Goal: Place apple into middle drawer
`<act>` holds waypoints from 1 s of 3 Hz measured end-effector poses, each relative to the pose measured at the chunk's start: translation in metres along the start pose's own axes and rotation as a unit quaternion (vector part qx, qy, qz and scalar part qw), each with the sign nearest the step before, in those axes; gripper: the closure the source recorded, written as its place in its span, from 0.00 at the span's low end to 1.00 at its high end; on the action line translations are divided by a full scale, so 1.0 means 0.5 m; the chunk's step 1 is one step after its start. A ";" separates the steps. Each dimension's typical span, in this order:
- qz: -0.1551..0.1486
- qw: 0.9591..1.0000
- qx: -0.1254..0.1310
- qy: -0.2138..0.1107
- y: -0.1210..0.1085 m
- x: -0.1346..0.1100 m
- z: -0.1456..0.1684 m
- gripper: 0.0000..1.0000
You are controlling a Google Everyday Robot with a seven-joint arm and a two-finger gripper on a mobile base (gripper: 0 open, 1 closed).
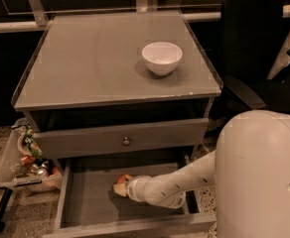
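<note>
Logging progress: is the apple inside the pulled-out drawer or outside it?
Inside. The apple is within the walls of the drawer, low over its grey floor, at the tip of the gripper reaching in from the right.

My gripper (121, 187) sits inside the wide grey middle drawer (85, 205), right beside the small red-orange apple (125, 178), below the grey knobbed drawer front (85, 143). A white round bowl (162, 57) stands on the flat grey cabinet top (95, 58) above.

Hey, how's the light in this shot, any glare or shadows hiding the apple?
Camera view: dim, warm light; faint sheen on the tabletop; the white bowl throws a soft shadow leftward; the middle drawer lies in shade, yet the apple shows by the gripper inside it.
</note>
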State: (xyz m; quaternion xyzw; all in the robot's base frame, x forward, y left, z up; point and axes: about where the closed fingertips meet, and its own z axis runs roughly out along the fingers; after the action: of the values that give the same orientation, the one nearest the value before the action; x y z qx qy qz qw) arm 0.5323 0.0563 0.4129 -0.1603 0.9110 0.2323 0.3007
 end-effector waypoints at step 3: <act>0.011 0.998 0.059 -0.011 -0.043 0.021 0.060 1.00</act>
State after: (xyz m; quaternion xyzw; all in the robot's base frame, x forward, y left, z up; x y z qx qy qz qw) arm 0.5476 0.0520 0.3779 -0.1298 0.9216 0.1835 0.3165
